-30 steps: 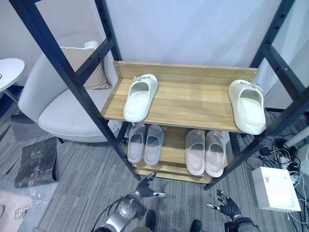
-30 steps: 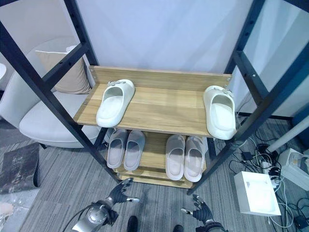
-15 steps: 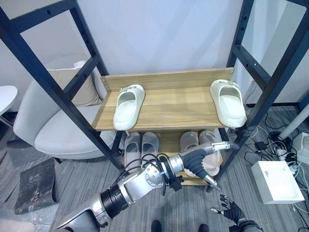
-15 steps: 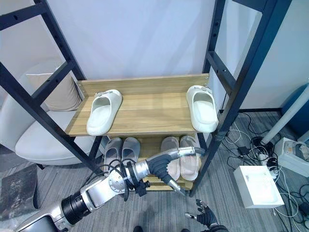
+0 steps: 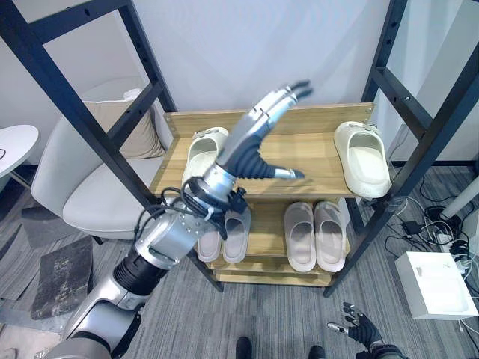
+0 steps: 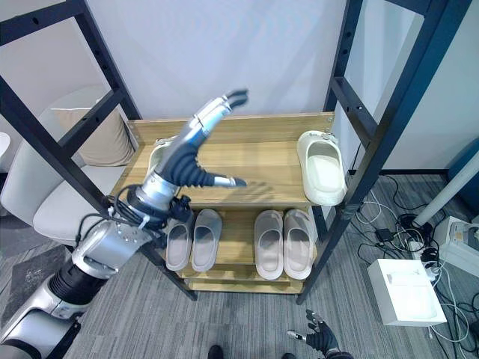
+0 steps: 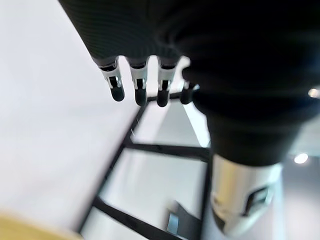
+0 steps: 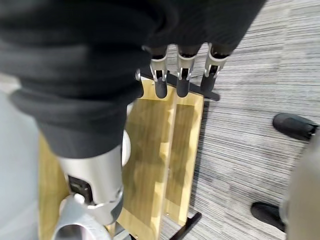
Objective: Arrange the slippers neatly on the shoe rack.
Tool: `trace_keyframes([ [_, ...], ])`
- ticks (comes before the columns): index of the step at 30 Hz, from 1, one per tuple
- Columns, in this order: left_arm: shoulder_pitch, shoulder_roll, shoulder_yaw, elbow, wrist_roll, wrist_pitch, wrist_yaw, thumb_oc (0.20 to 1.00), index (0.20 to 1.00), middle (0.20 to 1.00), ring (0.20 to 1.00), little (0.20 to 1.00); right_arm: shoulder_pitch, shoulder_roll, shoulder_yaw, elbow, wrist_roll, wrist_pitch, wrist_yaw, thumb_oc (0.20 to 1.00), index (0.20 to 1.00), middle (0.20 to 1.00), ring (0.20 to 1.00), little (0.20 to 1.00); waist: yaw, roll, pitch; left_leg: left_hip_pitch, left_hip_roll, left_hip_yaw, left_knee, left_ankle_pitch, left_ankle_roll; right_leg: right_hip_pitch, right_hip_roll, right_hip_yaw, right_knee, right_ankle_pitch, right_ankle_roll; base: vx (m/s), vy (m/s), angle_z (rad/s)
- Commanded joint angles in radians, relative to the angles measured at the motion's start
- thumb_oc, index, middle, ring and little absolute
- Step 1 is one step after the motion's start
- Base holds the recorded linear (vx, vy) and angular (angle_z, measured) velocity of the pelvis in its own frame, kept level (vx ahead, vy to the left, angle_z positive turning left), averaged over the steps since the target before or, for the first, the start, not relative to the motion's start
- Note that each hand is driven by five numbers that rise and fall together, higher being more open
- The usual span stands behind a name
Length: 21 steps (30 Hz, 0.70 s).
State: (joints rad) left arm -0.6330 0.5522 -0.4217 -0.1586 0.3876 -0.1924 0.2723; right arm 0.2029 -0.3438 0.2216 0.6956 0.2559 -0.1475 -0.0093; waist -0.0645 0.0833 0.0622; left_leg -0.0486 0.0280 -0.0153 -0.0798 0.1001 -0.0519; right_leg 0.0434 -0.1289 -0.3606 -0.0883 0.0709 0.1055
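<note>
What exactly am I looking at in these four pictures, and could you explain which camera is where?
This is a humanoid robot facing a wooden shoe rack. Two pictures come from cameras in its head, looking down. The other two come from cameras on its wrists, looking along each hand.

The left hand is raised over the top shelf with its fingers straight, holding nothing. The right hand hangs low in front of the rack, well above the floor, also holding nothing.

On the top shelf lie two cream slippers, far apart: the left cream slipper, partly behind the arm, and the right cream slipper. Two pairs of grey slippers sit on the lower shelf.
</note>
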Motion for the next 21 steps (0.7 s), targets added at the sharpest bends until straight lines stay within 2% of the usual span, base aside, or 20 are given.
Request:
trace_keyframes([
  [1,-0.153,0.03,0.046,0.1,0.118,0.031,0.087,1.0,1.0,1.0,1.0,1.0,-0.009,0.026,-0.015,-0.082,0.023,-0.03,0.01,1.0,1.0,1.0,1.0,1.0,0.009,-0.04,0.021,0.058,-0.041,0.031,-0.007,-0.072,-0.011,0.053,0.004,-0.024,0.005,-0.076,0.045,0.03,0.019,-0.06],
  [3,-0.177,0.079,0.05,0.182,0.224,0.091,0.116,1.0,1.0,1.0,1.0,1.0,0.008,0.028,-0.014,-0.081,0.028,-0.032,0.012,1.0,1.0,1.0,1.0,1.0,0.003,-0.037,0.02,0.062,-0.041,0.035,-0.007,-0.076,-0.009,0.054,0.005,-0.017,0.005,-0.077,0.045,0.03,0.018,-0.06],
  [5,-0.199,0.099,0.044,0.231,0.269,0.109,0.139,1.0,1.0,1.0,1.0,1.0,0.012,0.022,-0.012,-0.09,0.029,-0.031,0.015,1.0,1.0,1.0,1.0,1.0,-0.003,-0.038,0.022,0.066,-0.042,0.04,-0.007,-0.078,-0.008,0.054,0.007,-0.011,0.006,-0.077,0.045,0.02,0.013,-0.14],
  [7,-0.227,0.142,0.028,0.308,0.338,0.156,0.158,1.0,1.0,1.0,1.0,1.0,0.016,0.015,-0.013,-0.101,0.036,-0.036,0.013,1.0,1.0,1.0,1.0,1.0,-0.014,-0.037,0.025,0.068,-0.041,0.045,-0.007,-0.081,-0.006,0.051,0.008,-0.001,0.007,-0.077,0.046,0.02,0.013,-0.1],
  [13,-0.265,0.205,-0.024,0.445,0.407,0.207,0.171,1.0,1.0,1.0,1.0,1.0,0.006,0.015,-0.003,-0.1,0.044,-0.043,0.009,1.0,1.0,1.0,1.0,1.0,-0.025,-0.038,0.033,0.069,-0.039,0.056,-0.007,-0.087,-0.002,0.041,0.01,0.018,0.008,-0.073,0.05,0.02,0.017,-0.1],
  [14,-0.263,0.236,-0.037,0.479,0.428,0.225,0.154,1.0,1.0,1.0,1.0,1.0,0.007,0.011,-0.011,-0.1,0.047,-0.044,0.005,1.0,1.0,1.0,1.0,1.0,-0.028,-0.037,0.034,0.069,-0.04,0.059,-0.007,-0.087,0.0,0.036,0.011,0.022,0.011,-0.072,0.051,0.03,0.021,-0.04],
  [21,-0.213,0.323,0.004,0.514,0.464,0.261,0.169,1.0,1.0,1.0,1.0,1.0,0.033,0.024,-0.021,-0.123,0.05,-0.05,0.002,1.0,1.0,1.0,1.0,1.0,-0.024,-0.044,0.04,0.061,-0.04,0.066,-0.007,-0.09,0.002,0.024,0.01,0.032,0.013,-0.071,0.052,0.02,0.01,-0.1],
])
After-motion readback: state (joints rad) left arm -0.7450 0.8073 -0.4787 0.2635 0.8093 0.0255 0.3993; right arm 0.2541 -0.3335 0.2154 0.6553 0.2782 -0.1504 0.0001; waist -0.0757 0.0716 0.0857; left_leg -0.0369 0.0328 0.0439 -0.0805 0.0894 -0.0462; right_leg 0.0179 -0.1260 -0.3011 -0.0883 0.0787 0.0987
